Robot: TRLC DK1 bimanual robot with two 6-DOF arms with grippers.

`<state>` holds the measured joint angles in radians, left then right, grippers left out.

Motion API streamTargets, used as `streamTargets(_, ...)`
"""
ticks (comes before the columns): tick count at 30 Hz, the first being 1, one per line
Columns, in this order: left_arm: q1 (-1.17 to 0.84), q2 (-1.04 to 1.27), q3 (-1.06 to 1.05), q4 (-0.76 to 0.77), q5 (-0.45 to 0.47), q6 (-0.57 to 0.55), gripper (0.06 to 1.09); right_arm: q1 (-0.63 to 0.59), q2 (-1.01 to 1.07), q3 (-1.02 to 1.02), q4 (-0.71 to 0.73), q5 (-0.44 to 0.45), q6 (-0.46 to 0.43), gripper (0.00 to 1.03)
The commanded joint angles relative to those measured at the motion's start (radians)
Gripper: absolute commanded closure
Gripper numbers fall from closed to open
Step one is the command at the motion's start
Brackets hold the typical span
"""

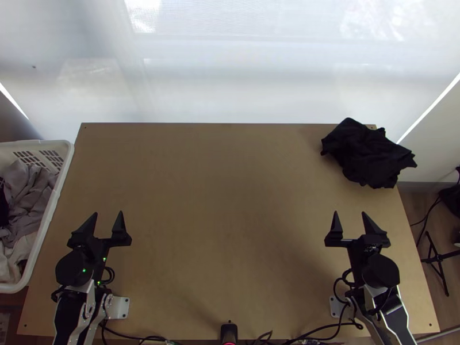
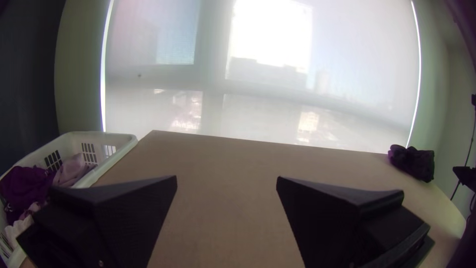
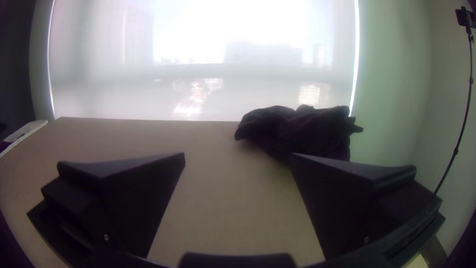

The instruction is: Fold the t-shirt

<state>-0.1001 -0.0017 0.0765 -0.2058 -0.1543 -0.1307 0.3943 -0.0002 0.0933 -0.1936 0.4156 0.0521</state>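
What we fear most is losing the shirt (image 1: 368, 154) over the side: it lies bunched on the far right corner of the table (image 1: 230, 190), partly jutting past the right edge, so a nudge from the right claw (image 1: 349, 213) could tip it off. A grab could also catch 2 or more layers, because we can make out no clear hem or sleeve in the heap, and it might then open twisted. The left claw (image 1: 108, 213) is at the table's near left, well apart from the shirt, so spreading with 2 claws would probably call for dragging it to the table's middle. Both claws stand wide, holding nothing.

The shirt looks soft and black, a crumpled lump with ragged outlines. The table is flat, brown and smooth-looking, which may let it slide. The claws' fingers (image 3: 342, 198) are black, pointed wedges. By the table's left edge, a white slotted basket (image 1: 54, 201) holds rumpled clothes (image 1: 26, 192).
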Motion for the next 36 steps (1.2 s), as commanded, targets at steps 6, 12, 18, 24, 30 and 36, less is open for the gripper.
streamTargets(6, 0.000, 0.000, 0.000, 0.000, -0.002, -0.001, 0.11, 0.002, 0.000, 0.000, 0.000, -0.001, 0.000, 0.05)
streamTargets(12, 0.000, 0.000, 0.000, 0.000, -0.002, -0.001, 0.11, 0.003, 0.000, 0.000, -0.001, -0.001, 0.006, 0.05)
streamTargets(18, 0.000, 0.000, 0.000, 0.000, -0.004, 0.000, 0.11, -0.029, -0.001, 0.000, -0.013, 0.000, 0.037, 0.05)
streamTargets(24, 0.000, 0.000, 0.000, 0.000, -0.002, 0.000, 0.11, -0.100, -0.003, 0.002, 0.033, 0.000, -0.006, 0.05)
streamTargets(30, 0.000, 0.000, 0.000, 0.000, -0.002, 0.000, 0.11, -0.083, -0.001, 0.014, 0.143, -0.006, -0.244, 0.05)
streamTargets(36, 0.000, 0.000, 0.000, 0.000, -0.004, -0.001, 0.11, -0.061, 0.006, 0.106, 0.079, -0.008, -0.406, 0.05)
